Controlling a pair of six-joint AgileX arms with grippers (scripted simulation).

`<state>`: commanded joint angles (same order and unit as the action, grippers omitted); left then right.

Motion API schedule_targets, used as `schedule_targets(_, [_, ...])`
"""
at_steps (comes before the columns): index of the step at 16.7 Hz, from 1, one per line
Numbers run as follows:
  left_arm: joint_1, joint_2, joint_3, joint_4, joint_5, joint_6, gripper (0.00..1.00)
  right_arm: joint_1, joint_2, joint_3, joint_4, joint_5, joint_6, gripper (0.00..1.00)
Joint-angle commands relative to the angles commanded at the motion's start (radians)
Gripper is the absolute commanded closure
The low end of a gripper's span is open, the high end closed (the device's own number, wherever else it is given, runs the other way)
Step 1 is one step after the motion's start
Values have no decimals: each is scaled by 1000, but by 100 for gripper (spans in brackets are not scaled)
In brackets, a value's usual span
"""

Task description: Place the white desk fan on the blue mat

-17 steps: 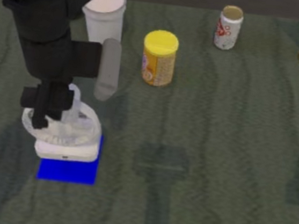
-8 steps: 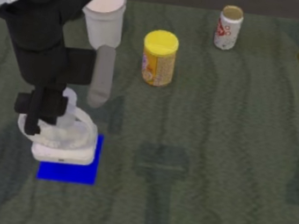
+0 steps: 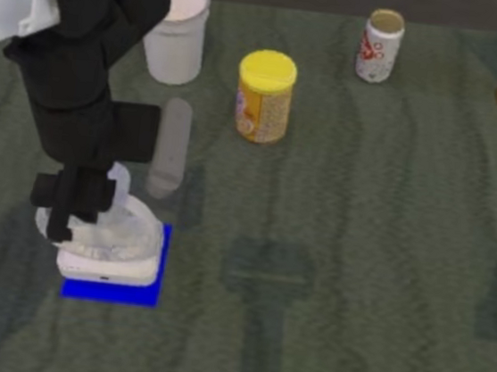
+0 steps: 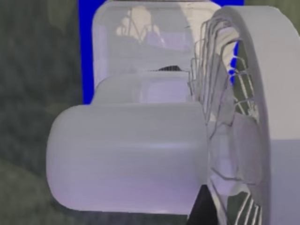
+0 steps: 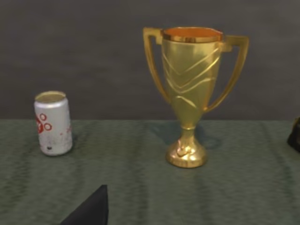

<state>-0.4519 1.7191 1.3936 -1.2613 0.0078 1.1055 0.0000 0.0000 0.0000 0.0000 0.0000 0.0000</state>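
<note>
While the fan (image 3: 109,240) is clenched in the left claw (image 3: 74,206), its base is best centred over the mat (image 3: 111,292) before release.

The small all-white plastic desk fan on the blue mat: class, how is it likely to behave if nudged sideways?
The white plastic desk fan looks top-heavy: its big round grilled head sits above a small rounded square base, so it may tip rather than slide. Its thin grille wires probably bend easily. It seems light, and on the thin blue mat it might drag the mat along.
</note>
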Motion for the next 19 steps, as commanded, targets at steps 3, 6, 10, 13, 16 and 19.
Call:
schedule_targets(3, [0, 0, 0, 0, 0, 0, 77, 0, 0, 0, 0, 0, 0, 0])
schedule_targets(6, [0, 0, 0, 0, 0, 0, 55, 0, 0, 0, 0, 0, 0, 0])
schedule_targets(10, [0, 0, 0, 0, 0, 0, 25, 0, 0, 0, 0, 0, 0, 0])
schedule_targets(13, [0, 0, 0, 0, 0, 0, 2, 0, 0, 0, 0, 0, 0, 0])
schedule_targets(16, [0, 0, 0, 0, 0, 0, 0, 0, 0, 0, 0, 0, 0, 0])
schedule_targets(19, [0, 0, 0, 0, 0, 0, 0, 0, 0, 0, 0, 0, 0, 0])
